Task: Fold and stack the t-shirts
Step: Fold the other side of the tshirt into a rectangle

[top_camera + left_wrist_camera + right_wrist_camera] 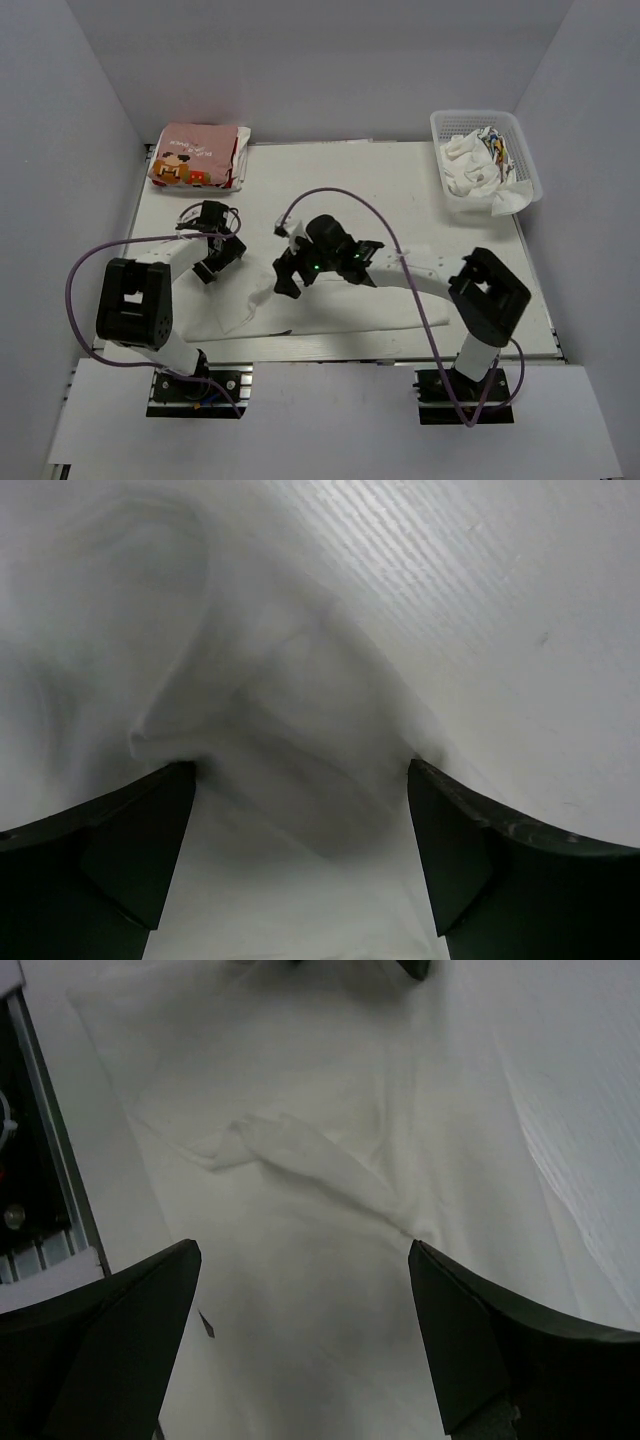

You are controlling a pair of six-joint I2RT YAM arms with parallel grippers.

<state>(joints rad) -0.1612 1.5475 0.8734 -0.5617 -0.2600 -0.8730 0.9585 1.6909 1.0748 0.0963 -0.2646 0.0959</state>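
both pairs of jaws gape released, the rumpled white t-shirt (330,1210) lying just beneath them.

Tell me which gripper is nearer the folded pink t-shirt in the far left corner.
Left. The left gripper is on the near side of the pink t-shirt, over the white t-shirt; the right gripper is farther right, toward the middle.
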